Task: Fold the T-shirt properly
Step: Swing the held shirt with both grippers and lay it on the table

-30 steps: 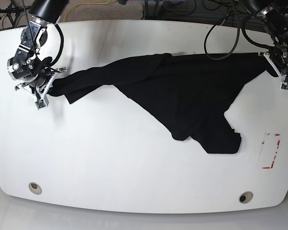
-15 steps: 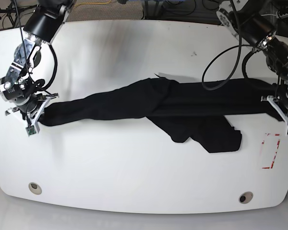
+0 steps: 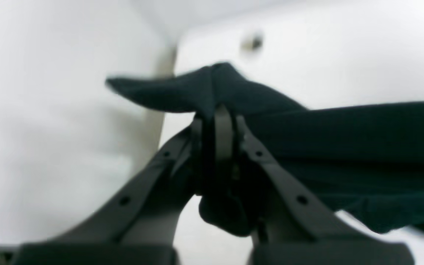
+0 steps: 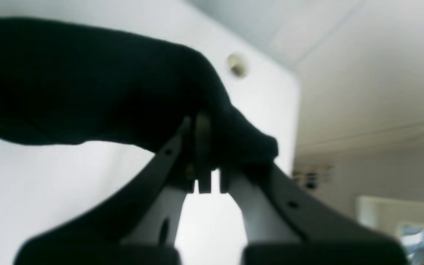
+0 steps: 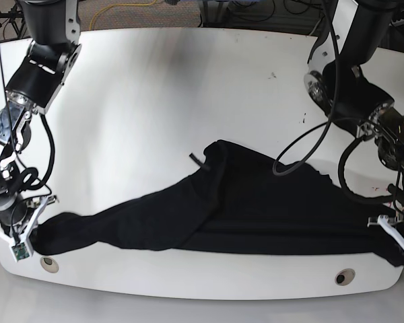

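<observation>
A black T-shirt [image 5: 242,215] lies stretched in a long band along the near edge of a white table [image 5: 155,101]. The right gripper [image 5: 28,237] is clamped on the shirt's end by one near table corner. The left gripper [image 5: 397,245] pinches the opposite end by the other near corner.

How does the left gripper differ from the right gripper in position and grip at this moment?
The left gripper holds the T-shirt at the table's near edge on the base view's right; the right gripper holds the opposite end on that view's left. Cloth bunches thicker by the right gripper. Both are shut on black cloth.
</observation>
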Available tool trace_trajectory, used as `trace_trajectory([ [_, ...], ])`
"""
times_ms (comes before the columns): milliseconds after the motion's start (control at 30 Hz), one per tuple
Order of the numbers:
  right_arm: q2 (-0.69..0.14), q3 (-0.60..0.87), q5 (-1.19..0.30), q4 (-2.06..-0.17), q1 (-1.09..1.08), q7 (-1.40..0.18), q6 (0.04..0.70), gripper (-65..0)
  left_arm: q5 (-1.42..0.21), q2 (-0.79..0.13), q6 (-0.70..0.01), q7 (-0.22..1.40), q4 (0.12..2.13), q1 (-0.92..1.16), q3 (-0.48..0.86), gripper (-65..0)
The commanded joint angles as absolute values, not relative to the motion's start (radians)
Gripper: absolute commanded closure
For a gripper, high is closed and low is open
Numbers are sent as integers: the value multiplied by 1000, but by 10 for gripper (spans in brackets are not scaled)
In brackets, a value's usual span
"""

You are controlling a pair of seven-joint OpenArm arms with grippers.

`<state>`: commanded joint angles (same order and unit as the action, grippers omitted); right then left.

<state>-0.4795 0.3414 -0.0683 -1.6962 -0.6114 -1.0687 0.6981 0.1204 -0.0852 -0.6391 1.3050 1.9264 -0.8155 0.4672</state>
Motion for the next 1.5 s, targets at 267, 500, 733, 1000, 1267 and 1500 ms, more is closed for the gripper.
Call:
trace_trajectory([
  [267,-570,257,-68,-1596,-862,-1069,698,0,119,-85,-578,1305,1876,-1052,458,0],
  [500,-630,142,-77,-1503,-1090,-1069,698,0,122,-93,-576,1300,1761,-1233,464,0],
  [733,-630,48,-74,-1475,-1214,-1069,698,0,122,-93,-576,1299,1678,-1303,515,0],
  [1000,-627,28,-79,-1480,-1216,-1069,698,0,122,-90,-576,1299,1669,-1239,562,0],
  [1267,-633,74,-79,-1495,-1049,-1069,698,0,119,-88,-578,1302,1725,-1035,564,0],
  [1500,-608,179,-79,-1580,-799,-1069,698,0,117,-85,-582,1305,1816,-811,564,0],
])
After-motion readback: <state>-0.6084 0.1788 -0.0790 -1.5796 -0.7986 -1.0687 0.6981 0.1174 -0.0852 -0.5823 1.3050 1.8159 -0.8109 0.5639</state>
